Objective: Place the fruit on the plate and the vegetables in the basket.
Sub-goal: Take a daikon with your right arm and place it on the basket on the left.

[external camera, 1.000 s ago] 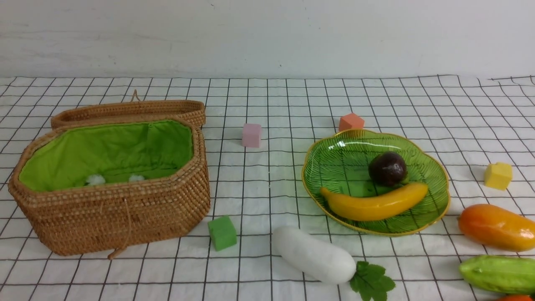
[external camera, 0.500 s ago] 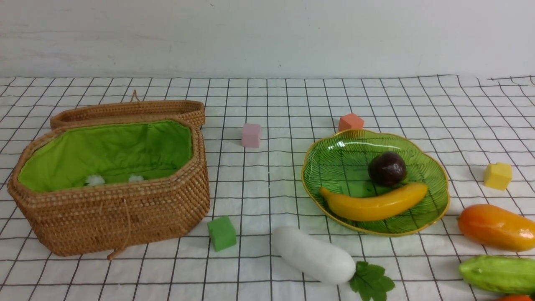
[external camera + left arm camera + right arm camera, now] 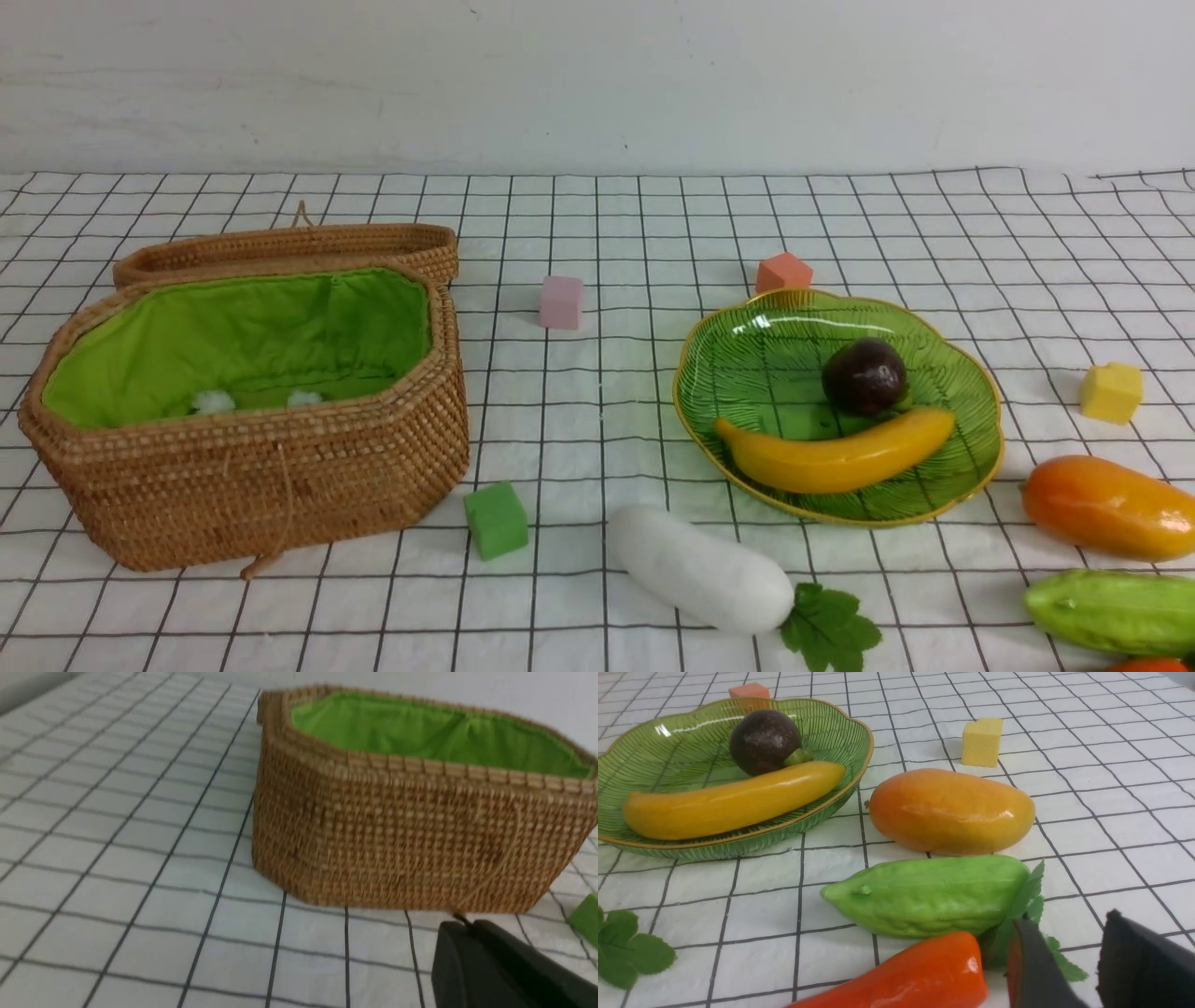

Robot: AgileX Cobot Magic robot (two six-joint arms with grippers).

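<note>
The green plate point(image 3: 747, 373) holds the yellow banana point(image 3: 840, 457) and the dark mangosteen point(image 3: 865, 375). An orange-yellow mango point(image 3: 1106, 509) lies right of it on the cloth, with the green gourd point(image 3: 1111, 611) and the red-orange pepper point(image 3: 1153, 665) nearer me. The white radish point(image 3: 700, 569) lies in front of the plate. The wicker basket point(image 3: 261, 485) stands open at the left. Neither arm shows in the front view. My right gripper point(image 3: 1069, 933) is open and empty beside the gourd point(image 3: 929, 896) and pepper point(image 3: 915, 975). My left gripper point(image 3: 462, 926) is shut and empty, close to the basket's wall point(image 3: 411, 835).
The basket's lid point(image 3: 280, 247) lies behind it. Small cubes are scattered on the checked cloth: green point(image 3: 497, 520), pink point(image 3: 561, 301), orange point(image 3: 784, 272) and yellow point(image 3: 1112, 393). The radish's leaf point(image 3: 831, 630) spreads toward the front edge.
</note>
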